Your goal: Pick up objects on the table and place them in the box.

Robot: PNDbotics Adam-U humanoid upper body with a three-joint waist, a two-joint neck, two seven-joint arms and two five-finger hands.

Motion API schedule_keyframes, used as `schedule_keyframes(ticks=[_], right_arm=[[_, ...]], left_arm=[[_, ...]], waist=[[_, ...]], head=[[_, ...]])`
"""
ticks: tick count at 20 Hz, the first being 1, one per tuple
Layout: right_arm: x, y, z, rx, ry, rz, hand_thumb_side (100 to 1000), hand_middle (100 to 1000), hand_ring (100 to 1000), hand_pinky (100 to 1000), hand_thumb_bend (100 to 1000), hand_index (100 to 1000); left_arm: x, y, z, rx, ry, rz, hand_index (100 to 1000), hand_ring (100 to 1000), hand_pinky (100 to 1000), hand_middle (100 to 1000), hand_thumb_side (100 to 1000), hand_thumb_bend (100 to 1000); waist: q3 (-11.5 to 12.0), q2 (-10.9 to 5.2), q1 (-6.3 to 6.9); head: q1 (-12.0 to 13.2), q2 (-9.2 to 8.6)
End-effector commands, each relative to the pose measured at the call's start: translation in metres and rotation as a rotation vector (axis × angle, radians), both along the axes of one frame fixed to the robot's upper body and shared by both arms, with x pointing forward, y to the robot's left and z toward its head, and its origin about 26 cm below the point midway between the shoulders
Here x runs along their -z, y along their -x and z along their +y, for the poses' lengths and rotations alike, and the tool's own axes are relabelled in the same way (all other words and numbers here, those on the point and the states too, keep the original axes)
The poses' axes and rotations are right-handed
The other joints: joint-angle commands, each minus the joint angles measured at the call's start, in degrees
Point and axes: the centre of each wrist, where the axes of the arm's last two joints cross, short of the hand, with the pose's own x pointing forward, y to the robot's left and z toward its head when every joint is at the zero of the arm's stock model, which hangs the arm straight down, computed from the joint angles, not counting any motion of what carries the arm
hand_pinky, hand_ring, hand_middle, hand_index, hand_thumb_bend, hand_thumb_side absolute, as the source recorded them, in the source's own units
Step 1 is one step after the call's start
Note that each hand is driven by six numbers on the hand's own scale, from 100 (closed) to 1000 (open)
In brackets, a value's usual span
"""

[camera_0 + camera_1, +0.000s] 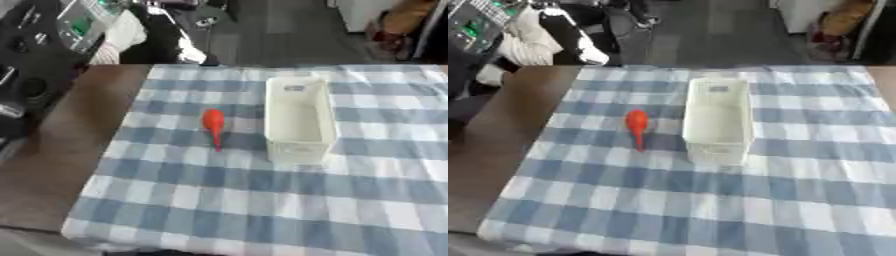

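Can't tell what the fingers are doing. The red bulb-shaped object (pixel 213 126) lies on the checkered cloth (pixel 219 200) just left of the white box (pixel 299 120), which looks empty. That tapered tip could roll or slip in a grasp.

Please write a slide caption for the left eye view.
Red bulb-shaped object lies left of an empty white box on checked cloth.

A blue-and-white checked cloth (pixel 262 200) covers a brown table (pixel 52 160).
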Motion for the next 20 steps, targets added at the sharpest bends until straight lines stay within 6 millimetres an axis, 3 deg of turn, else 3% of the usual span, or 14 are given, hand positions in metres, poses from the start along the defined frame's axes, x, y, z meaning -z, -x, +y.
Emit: schedule_keyframes(ticks=[1, 10, 15, 18, 19, 20], right_arm=[[-0.006, 0.003, -0.001, -0.003, 0.024, -0.018, 872, 594, 476, 472, 100, 711], [-0.007, 0.003, 0.001, -0.016, 0.016, -0.029, 866, 593, 476, 472, 100, 711], [-0.007, 0.003, 0.003, -0.032, 0.012, -0.029, 862, 596, 479, 477, 100, 713], [-0.008, 0.003, 0.003, -0.044, 0.011, -0.027, 861, 597, 480, 479, 100, 713], [-0.008, 0.003, 0.003, -0.048, 0.011, -0.028, 862, 597, 480, 479, 100, 713], [-0.008, 0.003, 0.004, -0.050, 0.010, -0.027, 861, 597, 481, 480, 100, 713]], left_arm=[[-0.013, -0.006, 0.002, 0.040, -0.238, 0.038, 875, 823, 862, 873, 664, 701], [-0.001, -0.033, -0.010, 0.071, -0.357, 0.098, 865, 804, 833, 848, 573, 659], [0.007, -0.042, -0.013, 0.097, -0.430, 0.134, 872, 810, 831, 852, 596, 755], [0.011, -0.046, -0.010, 0.093, -0.469, 0.140, 871, 813, 832, 852, 658, 876], [0.013, -0.047, -0.009, 0.092, -0.479, 0.142, 871, 813, 833, 853, 641, 850], [0.014, -0.048, -0.008, 0.094, -0.485, 0.142, 868, 812, 829, 849, 703, 943]], waist=[[0.0, -0.79, -0.15], [-0.4, -0.72, -0.12], [-0.8, -0.66, -0.02], [-0.9, -0.61, -0.01], [-0.9, -0.59, -0.01], [-0.9, -0.57, -0.01]], head=[[0.8, 0.06], [1.1, 0.06], [1.4, 0.06], [1.6, 0.06], [1.7, 0.06], [1.8, 0.06]])
